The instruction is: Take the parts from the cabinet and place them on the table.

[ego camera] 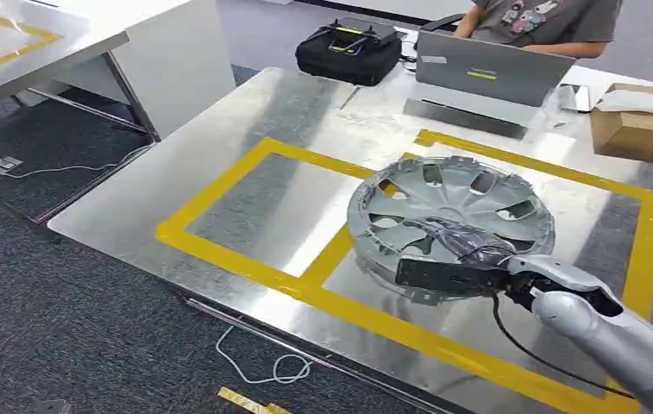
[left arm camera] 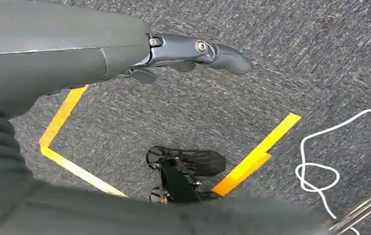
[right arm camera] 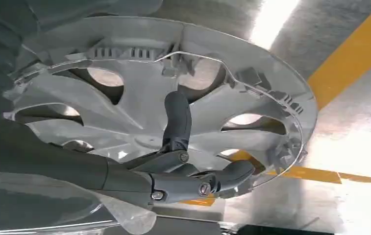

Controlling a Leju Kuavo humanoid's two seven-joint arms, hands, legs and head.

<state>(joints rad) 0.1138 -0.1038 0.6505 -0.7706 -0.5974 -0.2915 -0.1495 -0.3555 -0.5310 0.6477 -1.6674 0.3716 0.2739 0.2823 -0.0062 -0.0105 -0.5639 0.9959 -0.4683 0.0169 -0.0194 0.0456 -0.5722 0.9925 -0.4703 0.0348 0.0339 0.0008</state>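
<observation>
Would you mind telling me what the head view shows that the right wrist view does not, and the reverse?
Head view alone: a person's arm behind an open laptop, a black case, a cardboard box and a white cable on the carpet. Right wrist view alone: the clips and ribs on the hubcap's inner rim, with the robot hand's thumb over the hubcap's middle. Both: the hubcap under the right robot hand on the metal table with yellow tape.

A silver-grey plastic hubcap (ego camera: 450,222) with oval cut-outs between its spokes lies over the steel table (ego camera: 245,129), toward its near right part. It straddles the yellow tape line (ego camera: 340,246) that divides the two marked rectangles, hollow inner side up, ribbed clips showing around the rim.
</observation>
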